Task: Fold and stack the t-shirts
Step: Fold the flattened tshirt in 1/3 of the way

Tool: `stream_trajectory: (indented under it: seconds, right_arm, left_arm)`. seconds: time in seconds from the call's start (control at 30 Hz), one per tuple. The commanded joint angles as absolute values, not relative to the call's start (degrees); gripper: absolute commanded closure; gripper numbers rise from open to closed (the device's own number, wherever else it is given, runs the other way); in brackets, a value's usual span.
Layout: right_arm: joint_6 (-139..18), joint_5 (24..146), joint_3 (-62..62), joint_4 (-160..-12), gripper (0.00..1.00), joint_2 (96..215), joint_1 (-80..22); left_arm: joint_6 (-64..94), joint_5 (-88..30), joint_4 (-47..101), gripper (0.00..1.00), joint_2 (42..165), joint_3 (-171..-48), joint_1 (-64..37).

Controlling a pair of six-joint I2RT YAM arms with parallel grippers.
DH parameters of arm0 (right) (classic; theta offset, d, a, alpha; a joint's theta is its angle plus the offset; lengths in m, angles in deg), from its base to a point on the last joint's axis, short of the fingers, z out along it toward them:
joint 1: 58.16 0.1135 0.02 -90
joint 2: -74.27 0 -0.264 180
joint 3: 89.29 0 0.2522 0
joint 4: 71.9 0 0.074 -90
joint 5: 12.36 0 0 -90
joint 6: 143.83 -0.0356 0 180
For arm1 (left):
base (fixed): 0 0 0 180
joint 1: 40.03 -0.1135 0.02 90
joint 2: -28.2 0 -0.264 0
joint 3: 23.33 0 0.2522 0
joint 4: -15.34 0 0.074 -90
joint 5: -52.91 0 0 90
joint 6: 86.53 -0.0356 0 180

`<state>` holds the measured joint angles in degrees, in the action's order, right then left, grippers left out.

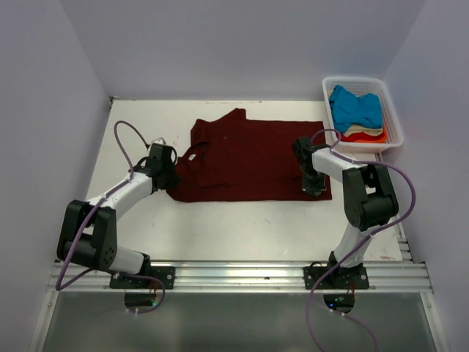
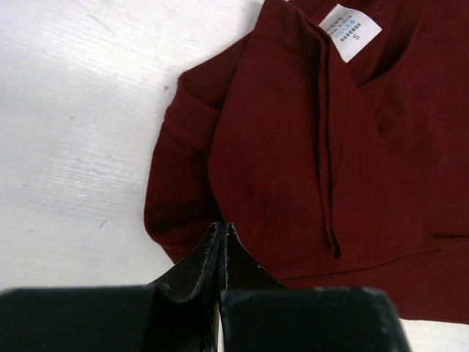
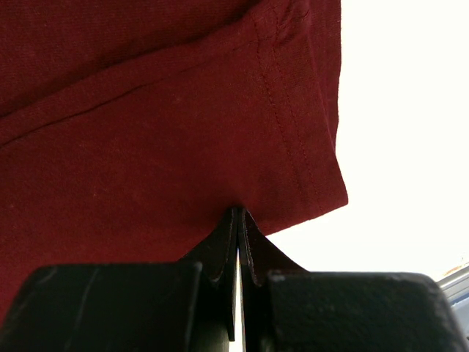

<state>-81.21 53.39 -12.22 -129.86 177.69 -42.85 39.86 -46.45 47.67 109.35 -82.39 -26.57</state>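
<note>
While both claws are pinched fully shut, the maroon shirt lies spread flat on the white worktop between the two arms, with its collar to the left and its hem to the right. The left claw has its tips at the shirt's near left edge, by a rumpled sleeve; a white size label shows inside the collar. The right claw touches the hem at the near right corner. Whether either one pinches cloth cannot be told. At the far right stands a white basket holding a blue shirt on top of a cream shirt and an orange-red shirt.
</note>
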Motion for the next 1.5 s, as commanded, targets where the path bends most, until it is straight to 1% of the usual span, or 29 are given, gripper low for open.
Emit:
stream_trajectory:
  seconds: [0.0, 0.33, 0.5, 0.6, 0.7, 0.77, 0.9, 0.97, 1.07, 1.33, 1.47]
  right_arm:
    - [-82.0, 57.7, -13.4, -132.1, 1.0, 177.9, -43.0]
    - [-81.9, 57.6, -13.3, -132.4, 1.0, 177.4, -43.0]
    - [-81.9, 57.7, -13.2, -132.4, 1.0, 177.5, -43.0]
    - [-81.9, 57.8, -13.2, -132.3, 1.0, 177.6, -43.0]
    - [-81.9, 58.0, -13.2, -132.0, 1.0, 177.8, -43.0]
    - [-82.0, 58.0, -13.3, -132.0, 1.0, 177.9, -43.0]
    - [-81.9, 58.1, -13.3, -132.0, 1.0, 177.8, -43.1]
    - [-81.9, 58.0, -13.3, -132.0, 1.0, 177.5, -43.0]
    - [-81.8, 58.1, -13.4, -132.2, 1.0, 177.3, -43.0]
    - [-81.4, 58.0, -14.1, -132.0, 1.0, 176.4, -43.0]
    - [-81.3, 58.0, -14.1, -132.0, 1.0, 176.3, -43.0]
  left_arm:
    - [38.6, -42.7, 46.3, 1.0, 111.6, -85.0, -26.8]
    - [36.8, -36.0, 44.9, 1.0, 117.2, -86.8, -26.8]
    - [35.6, -35.9, 44.5, 1.0, 117.9, -86.9, -26.8]
    - [36.0, -38.5, 44.5, 1.0, 115.0, -86.6, -26.8]
    - [36.4, -45.5, 48.3, 1.0, 113.5, -88.5, -26.8]
    - [36.9, -47.1, 51.3, 1.0, 113.5, -89.3, -26.8]
    - [37.3, -48.3, 53.0, 0.93, 114.2, -89.4, -26.8]
    - [37.4, -48.5, 53.2, 0.93, 115.9, -89.2, -26.8]
    - [37.8, -48.8, 51.9, 0.93, 117.9, -87.9, -26.8]
    - [37.5, -50.0, 44.9, 1.0, 119.4, -83.9, -26.8]
    - [37.5, -49.0, 44.9, 1.0, 119.3, -83.6, -26.8]
